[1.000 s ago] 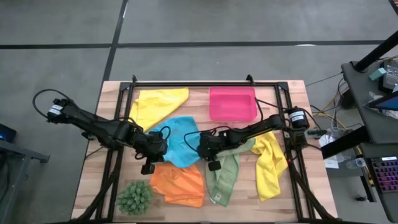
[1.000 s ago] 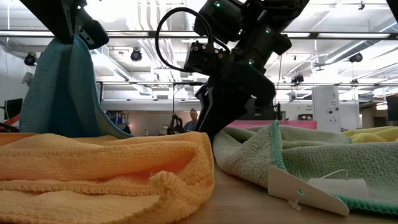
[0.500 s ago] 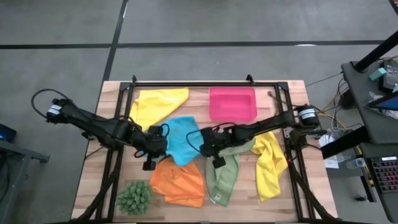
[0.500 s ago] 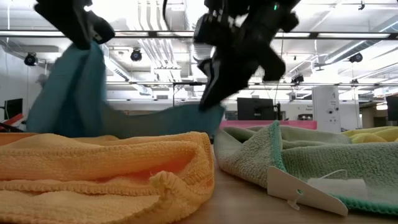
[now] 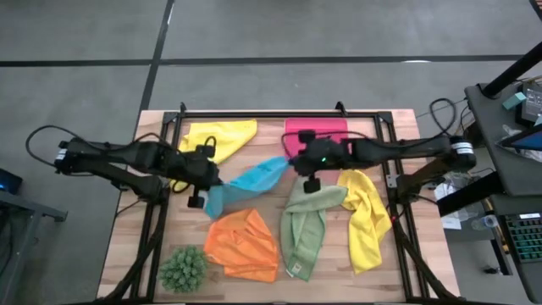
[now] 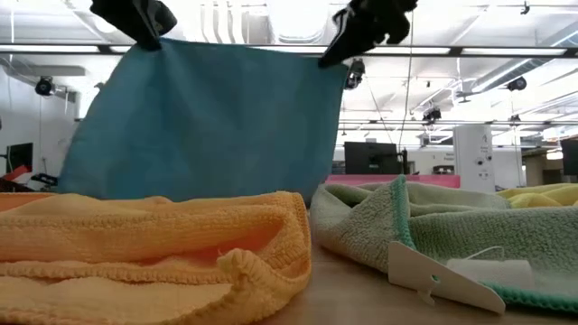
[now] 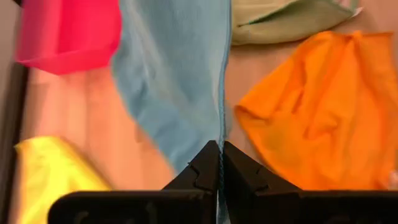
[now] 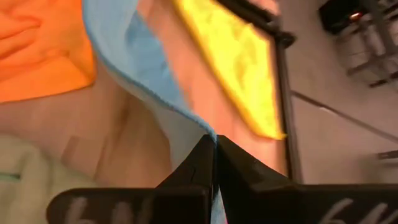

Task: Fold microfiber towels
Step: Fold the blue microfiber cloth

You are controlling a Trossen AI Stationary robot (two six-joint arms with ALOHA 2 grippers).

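Centre: the blue towel (image 5: 246,181) is hanging stretched between the left gripper (image 5: 206,172) and right gripper (image 5: 298,159), blocking passage.
Front: orange towel (image 5: 244,246), green towel (image 5: 303,229) and plant ball (image 5: 183,268) are crowding the table (image 5: 127,212).
Back: pink tray (image 5: 322,129) is sitting behind.

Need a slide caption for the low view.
Both grippers hold the blue towel aloft by its top corners, behind orange and green towels.

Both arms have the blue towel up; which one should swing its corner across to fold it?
Probably the left gripper: beside the blue towel, it sits nearer bare table; the right gripper hangs by the pink tray.
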